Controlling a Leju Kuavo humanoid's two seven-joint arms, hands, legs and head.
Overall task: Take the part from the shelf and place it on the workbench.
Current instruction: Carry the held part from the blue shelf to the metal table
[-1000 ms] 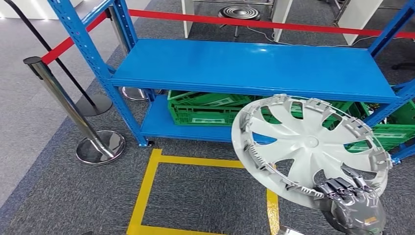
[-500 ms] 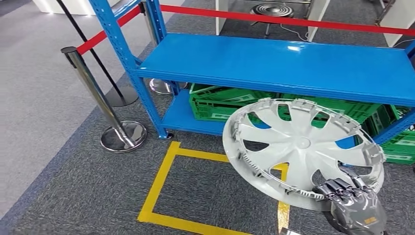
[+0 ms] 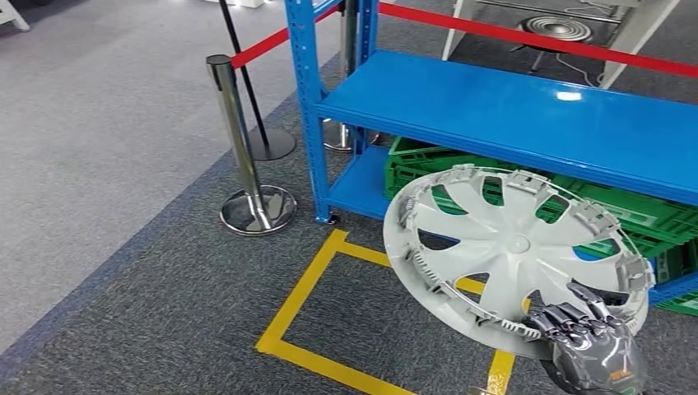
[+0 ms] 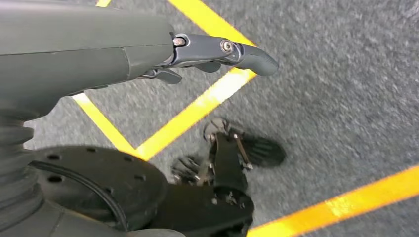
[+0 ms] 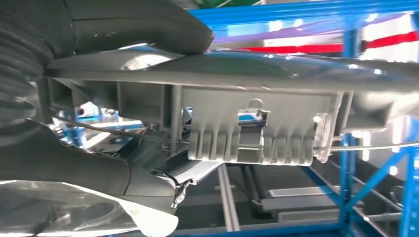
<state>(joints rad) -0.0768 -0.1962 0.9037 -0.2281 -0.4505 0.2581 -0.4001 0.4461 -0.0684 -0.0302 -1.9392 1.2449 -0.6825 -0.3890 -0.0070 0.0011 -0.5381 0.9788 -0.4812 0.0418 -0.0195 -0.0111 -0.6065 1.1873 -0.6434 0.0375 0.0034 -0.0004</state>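
Hiding green crates [image 3: 461,169]: held hubcap [image 3: 510,247]

You won't find any readable text, label, brand, number or sign in these pictures. The grey wheel cover [image 3: 514,247] shows no lettering you could make out, and the blue shelf [image 3: 527,115] and the green crates [image 3: 625,216] under it carry no legible marking either. A small orange patch sits on the back of the right hand [image 3: 594,352], too small to read.
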